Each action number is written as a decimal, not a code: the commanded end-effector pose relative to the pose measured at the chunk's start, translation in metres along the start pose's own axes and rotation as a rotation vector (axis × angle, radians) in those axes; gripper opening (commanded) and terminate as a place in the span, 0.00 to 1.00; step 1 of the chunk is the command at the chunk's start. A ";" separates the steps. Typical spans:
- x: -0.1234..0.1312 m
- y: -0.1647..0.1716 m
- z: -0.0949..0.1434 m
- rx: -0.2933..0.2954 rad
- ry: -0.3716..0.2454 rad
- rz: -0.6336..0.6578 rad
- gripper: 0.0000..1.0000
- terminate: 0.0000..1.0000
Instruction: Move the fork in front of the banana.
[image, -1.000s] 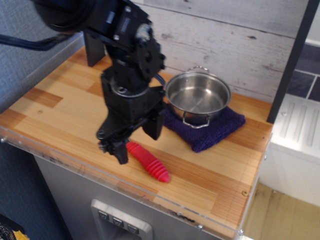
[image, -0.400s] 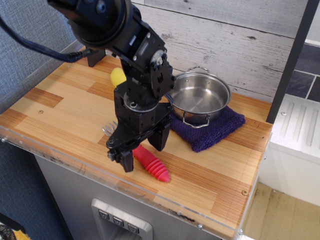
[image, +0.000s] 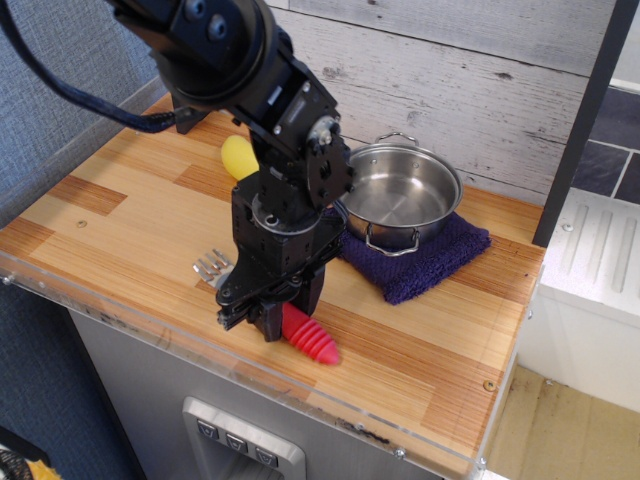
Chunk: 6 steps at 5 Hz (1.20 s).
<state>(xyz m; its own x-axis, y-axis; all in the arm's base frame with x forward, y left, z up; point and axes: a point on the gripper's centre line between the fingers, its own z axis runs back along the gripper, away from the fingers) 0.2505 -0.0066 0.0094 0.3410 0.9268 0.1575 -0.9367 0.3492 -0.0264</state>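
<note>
Near the lower centre of the frame, the fork (image: 300, 333) lies on the wooden surface (image: 90, 225) close to its front edge. Its silver tines peek out at the left of the black end effector (image: 270, 312), its ribbed red handle at the right; the middle is hidden. The end effector's fingers sit closed around the handle's upper part. The banana (image: 237, 156) shows only as a yellow end at upper left, the rest behind the arm.
</note>
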 end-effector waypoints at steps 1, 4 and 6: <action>-0.010 -0.006 0.020 -0.039 -0.028 0.005 0.00 0.00; 0.022 -0.019 0.062 -0.099 -0.108 -0.002 0.00 0.00; 0.056 -0.031 0.060 -0.096 -0.136 0.025 0.00 0.00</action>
<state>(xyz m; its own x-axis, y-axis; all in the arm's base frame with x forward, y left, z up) 0.2916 0.0354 0.0651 0.3107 0.9111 0.2709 -0.9345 0.3449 -0.0880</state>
